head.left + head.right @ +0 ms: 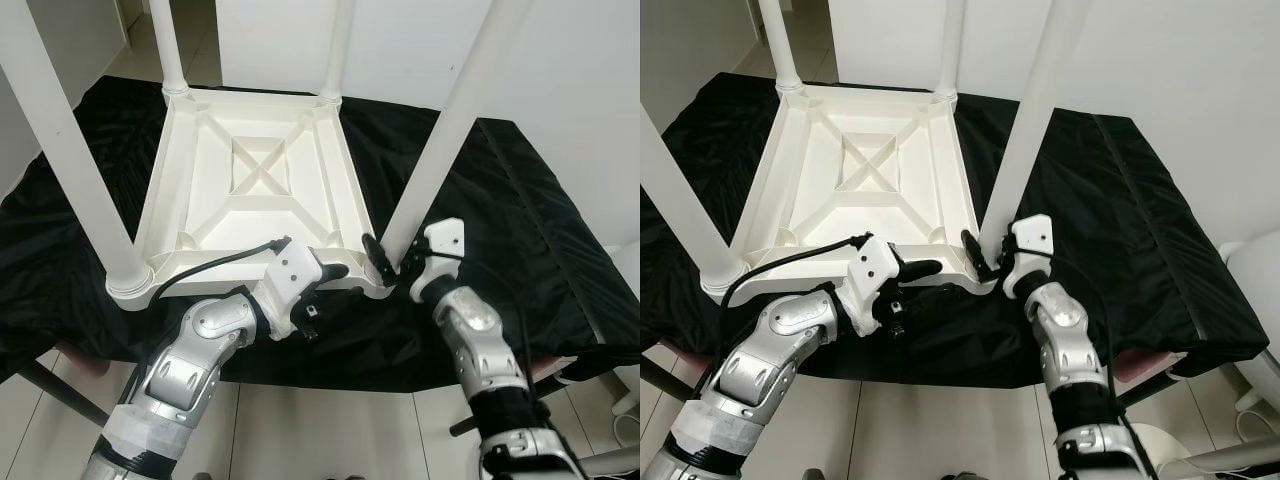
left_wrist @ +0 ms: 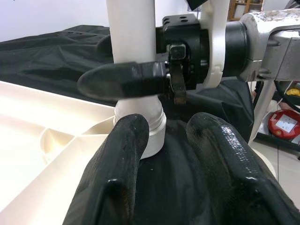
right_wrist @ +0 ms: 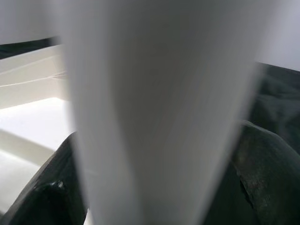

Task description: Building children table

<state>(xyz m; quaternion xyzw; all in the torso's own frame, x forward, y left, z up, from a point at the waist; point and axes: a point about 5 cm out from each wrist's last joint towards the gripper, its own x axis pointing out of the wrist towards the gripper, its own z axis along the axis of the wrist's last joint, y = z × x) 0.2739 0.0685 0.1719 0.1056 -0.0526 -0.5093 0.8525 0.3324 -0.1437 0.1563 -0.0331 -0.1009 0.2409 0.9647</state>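
Observation:
A white children's table (image 1: pixel 255 165) lies upside down on a black cloth, all of its legs pointing up. My right gripper (image 1: pixel 390 262) is shut on the base of the near right leg (image 1: pixel 450 120), where it meets the table's corner. The right wrist view has that leg (image 3: pixel 154 117) filling the gap between the black fingers (image 3: pixel 42 197). My left gripper (image 1: pixel 325 295) is open at the table's near edge, just left of that corner, pointing at the leg base (image 2: pixel 140 126) and holding nothing. Its fingers (image 2: pixel 117 164) are held above the cloth.
The black cloth (image 1: pixel 520 220) covers the whole work surface, with bare room to the right of the table. The near left leg (image 1: pixel 70 150) and two far legs (image 1: pixel 170 45) stand tall. Pale floor tiles (image 1: pixel 320 430) lie below the front edge. A red object (image 2: pixel 283 124) sits on the floor.

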